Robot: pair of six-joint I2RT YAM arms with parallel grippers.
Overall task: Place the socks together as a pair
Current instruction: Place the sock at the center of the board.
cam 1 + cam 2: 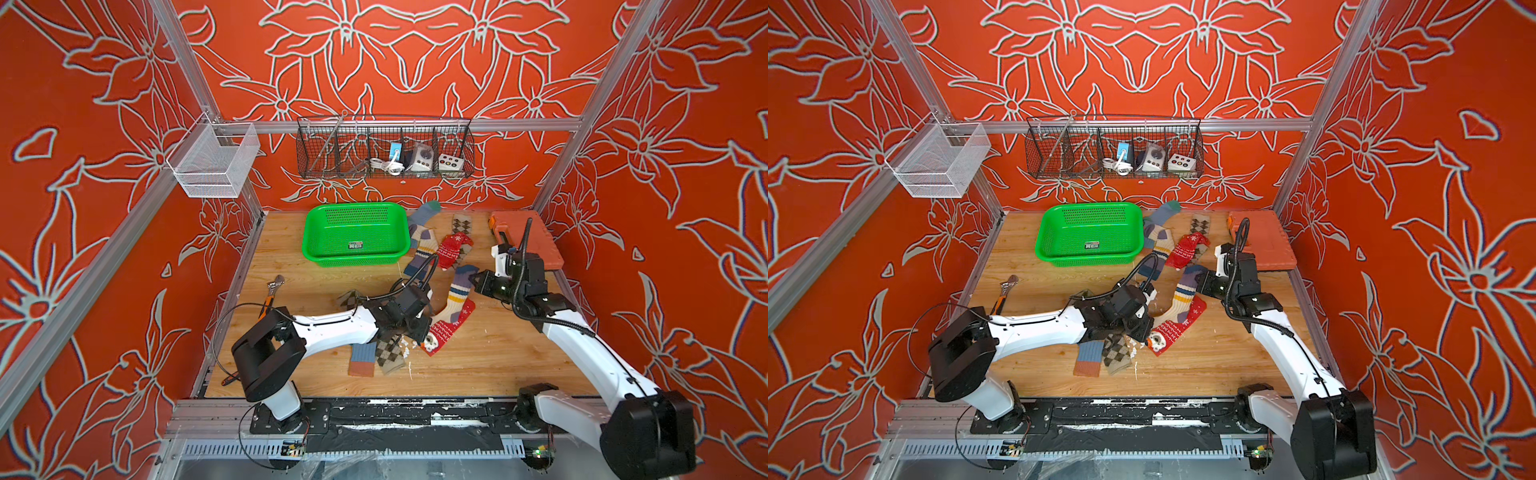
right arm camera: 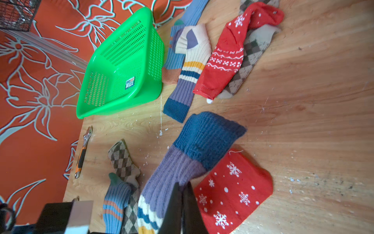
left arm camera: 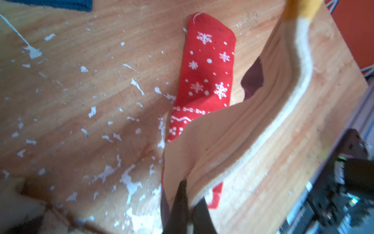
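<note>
Left gripper [image 3: 191,195] pinches the striped sock [image 1: 455,291] at its beige foot. Right gripper [image 1: 473,277], toward two o'clock in a top view, clamps its purple leg.

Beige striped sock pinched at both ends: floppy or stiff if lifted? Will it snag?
Likely floppy: the beige striped sock bends and folds between the left gripper and right gripper, both shut on it. Probably light: thin ribbed knit. It might drag the red snowflake sock that it lies across.
</note>
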